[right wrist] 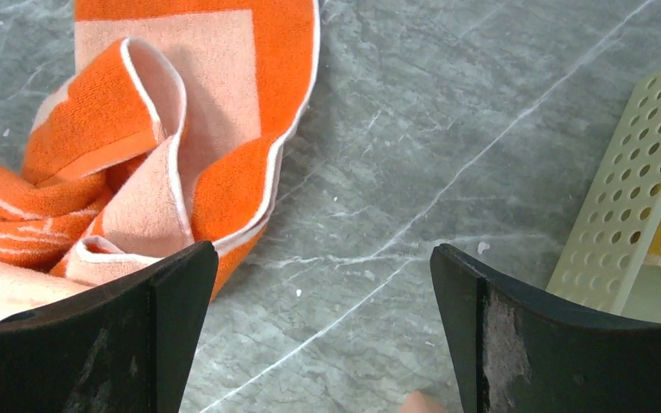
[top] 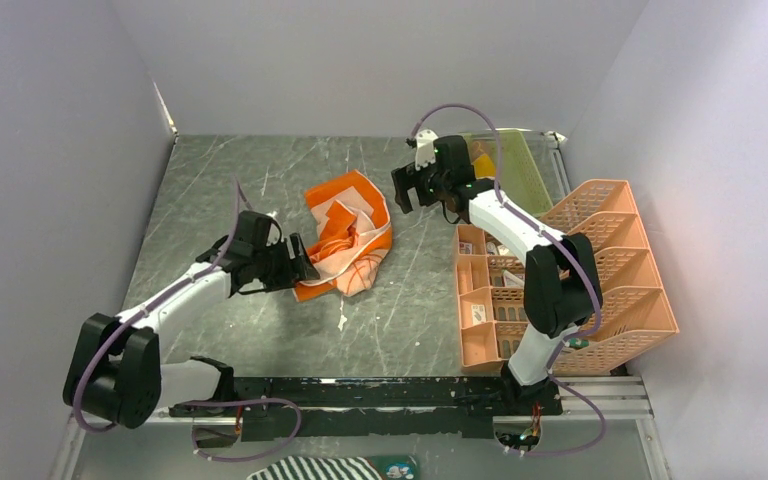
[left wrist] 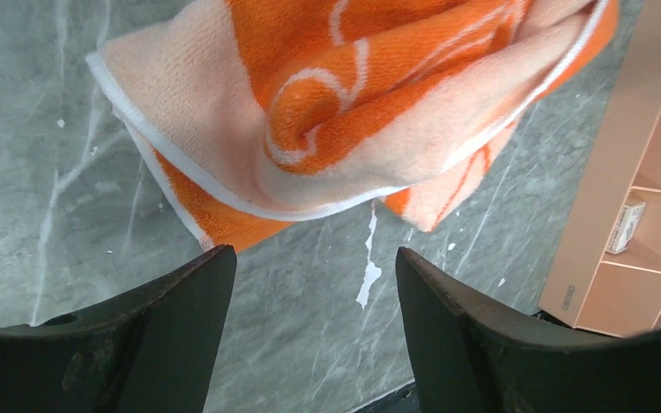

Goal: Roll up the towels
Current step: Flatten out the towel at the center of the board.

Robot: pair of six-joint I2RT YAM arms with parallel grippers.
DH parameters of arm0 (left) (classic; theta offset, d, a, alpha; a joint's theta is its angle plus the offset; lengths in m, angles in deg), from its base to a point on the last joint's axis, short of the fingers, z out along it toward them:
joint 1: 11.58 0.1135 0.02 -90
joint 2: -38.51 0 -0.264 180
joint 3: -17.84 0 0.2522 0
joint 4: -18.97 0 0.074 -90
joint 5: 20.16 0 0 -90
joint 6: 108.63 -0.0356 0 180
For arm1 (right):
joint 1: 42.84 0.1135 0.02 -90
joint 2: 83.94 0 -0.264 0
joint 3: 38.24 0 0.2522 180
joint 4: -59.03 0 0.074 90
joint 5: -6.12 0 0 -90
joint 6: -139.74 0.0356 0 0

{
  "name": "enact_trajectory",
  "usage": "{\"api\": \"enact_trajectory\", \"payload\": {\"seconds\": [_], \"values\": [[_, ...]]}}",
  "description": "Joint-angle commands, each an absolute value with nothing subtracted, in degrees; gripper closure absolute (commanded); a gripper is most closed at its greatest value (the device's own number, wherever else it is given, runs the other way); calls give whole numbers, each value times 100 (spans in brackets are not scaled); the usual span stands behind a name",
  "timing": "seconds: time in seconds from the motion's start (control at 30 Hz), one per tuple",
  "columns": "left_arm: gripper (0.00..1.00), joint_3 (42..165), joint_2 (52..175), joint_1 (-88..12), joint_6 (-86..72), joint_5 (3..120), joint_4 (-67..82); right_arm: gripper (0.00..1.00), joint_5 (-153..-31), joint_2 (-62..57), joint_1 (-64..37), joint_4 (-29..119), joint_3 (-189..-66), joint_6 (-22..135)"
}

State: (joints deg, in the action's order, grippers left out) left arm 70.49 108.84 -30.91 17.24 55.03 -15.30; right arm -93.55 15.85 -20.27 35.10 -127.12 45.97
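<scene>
Grey marble tabletop [top: 220, 190]: crumpled orange towel [top: 345, 240] just ahead of L pincer [top: 305, 263], wide, empty; R pincer [top: 404, 192] wide.

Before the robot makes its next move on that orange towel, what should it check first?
1. Left tool open and holding nothing: ok.
2. Right tool open and holding nothing: ok.
3. Orange towel lying flat, ready to roll: not ok, it is a crumpled heap.
4. Left tool lined up with the towel: ok, a towel edge lies just ahead of it.
5. Basket standing apart from the towel: ok.
6. Yellow towel laid out: cannot tell, mostly hidden in the green tray.
</scene>
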Motion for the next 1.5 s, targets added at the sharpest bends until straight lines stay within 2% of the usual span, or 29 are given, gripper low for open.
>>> {"api": "enact_trajectory", "payload": {"seconds": [0.0, 0.27, 0.37, 0.43, 0.53, 0.67, 0.8, 0.97, 1.07, 1.13, 1.17, 1.23, 1.27, 1.3, 1.47], "values": [[21, 6689, 11124, -3091, 1950, 5206, -741, 4, -9391, 1500, -2018, 3685, -12618, 4661], [22, 6714, 11697, -3144, 1925, 5494, -225, 4, -9467, 1454, -1975, 3697, -12463, 4673], [28, 6903, 11980, -3153, 1849, 5649, -124, 4, -9498, 1436, -1941, 3699, -12445, 4684], [40, 7042, 12176, -3153, 1769, 5775, -47, 4, -9511, 1441, -1934, 3693, -12430, 4682], [91, 7403, 12509, -3144, 1620, 6011, -175, 4, -9670, 1528, -1911, 3787, -12387, 4720], [93, 7894, 12439, -3116, 1348, 6540, -629, 4, -9721, 2176, -1773, 3733, -12835, 4880], [93, 8262, 12056, -2965, 1049, 7018, -1261, 6, -10352, 2930, -1761, 4017, -13248, 5607], [93, 8218, 11518, -2654, 841, 7304, -1674, 9, -10311, 3932, -1665, 3955, -13689, 6163], [93, 8131, 11229, -2461, 810, 7249, -1865, 12, -10251, 4028, -1628, 4070, -13617, 6263], [93, 8049, 11015, -2396, 796, 7260, -1914, 21, -10334, 3993, -1612, 4243, -13506, 6306], [93, 7997, 10958, -2361, 778, 7258, -1912, 33, -10459, 3966, -1612, 4333, -13453, 6351], [93, 7975, 10923, -2277, 754, 7257, -1951, 78, -10858, 3930, -1612, 4579, -13375, 6488], [93, 7991, 10933, -2229, 736, 7248, -1978, 95, -11030, 3916, -1612, 4687, -13367, 6576], [93, 8045, 10949, -2173, 707, 7241, -2003, 100, -11178, 3911, -1612, 4774, -13377, 6659], [93, 8994, 11229, -1273, 318, 7183, -2183, 100, -11415, 3750, -1626, 4657, -13848, 6608]]}}
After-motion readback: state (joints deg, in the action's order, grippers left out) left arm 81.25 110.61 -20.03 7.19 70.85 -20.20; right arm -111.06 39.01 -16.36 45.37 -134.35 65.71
